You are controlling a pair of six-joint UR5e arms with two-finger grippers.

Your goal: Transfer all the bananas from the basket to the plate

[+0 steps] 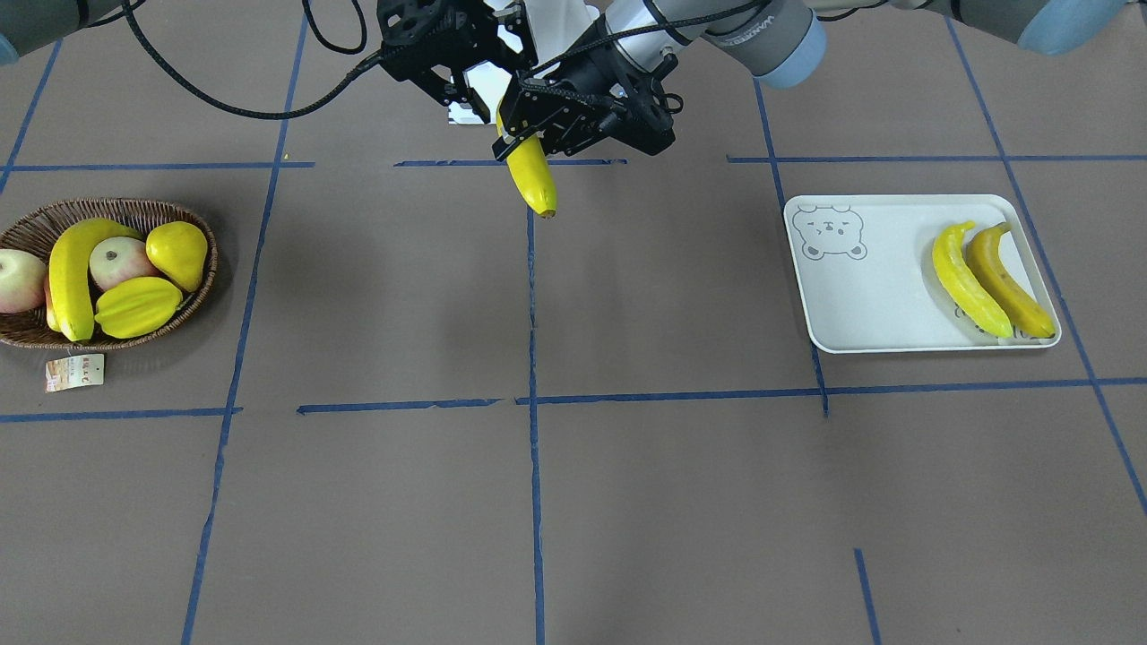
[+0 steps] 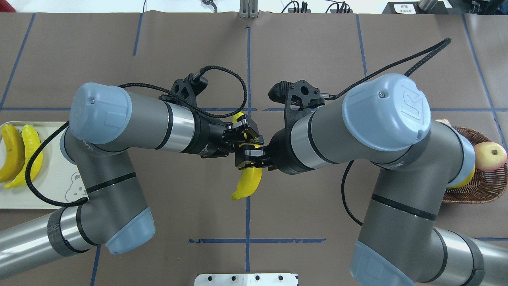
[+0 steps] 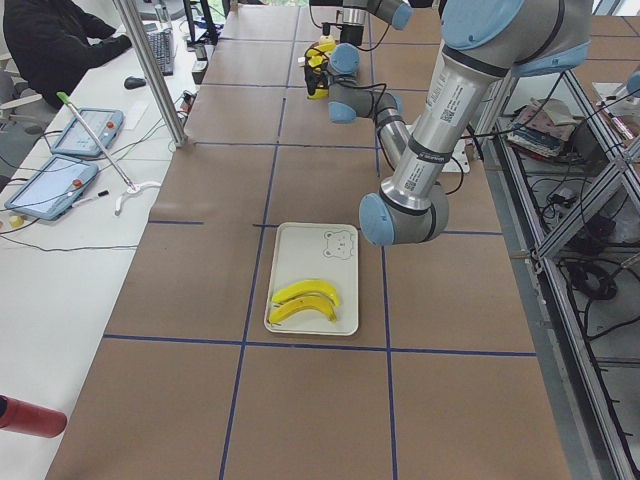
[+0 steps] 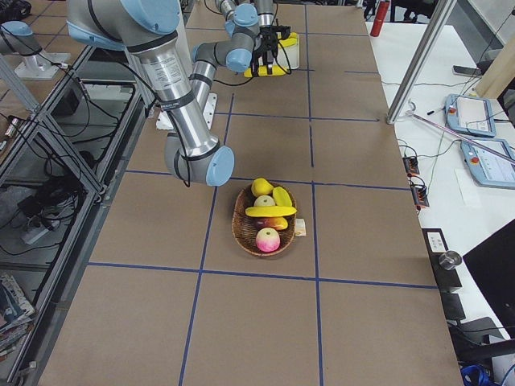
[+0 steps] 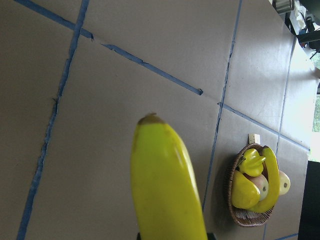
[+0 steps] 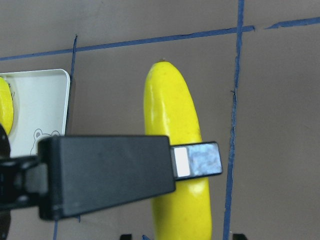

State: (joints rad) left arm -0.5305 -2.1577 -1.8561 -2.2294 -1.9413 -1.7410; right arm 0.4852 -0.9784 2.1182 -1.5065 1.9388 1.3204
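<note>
Two bananas (image 1: 963, 278) lie on the plate (image 1: 860, 305) in your front view, at the end away from its printed bear face (image 1: 829, 233). The basket (image 1: 107, 208) holds a third banana (image 1: 67, 278), and its paper tag (image 1: 74, 372) is too small for you to read. Overhead, the left pincer (image 2: 246, 133) is closed tight on the held banana (image 2: 249, 180) above the table (image 2: 317, 59), with the right pincer (image 2: 250, 153) just beside it. In your right wrist view, the right pincer's jaws stand spread, clear of that banana's sides.
</note>
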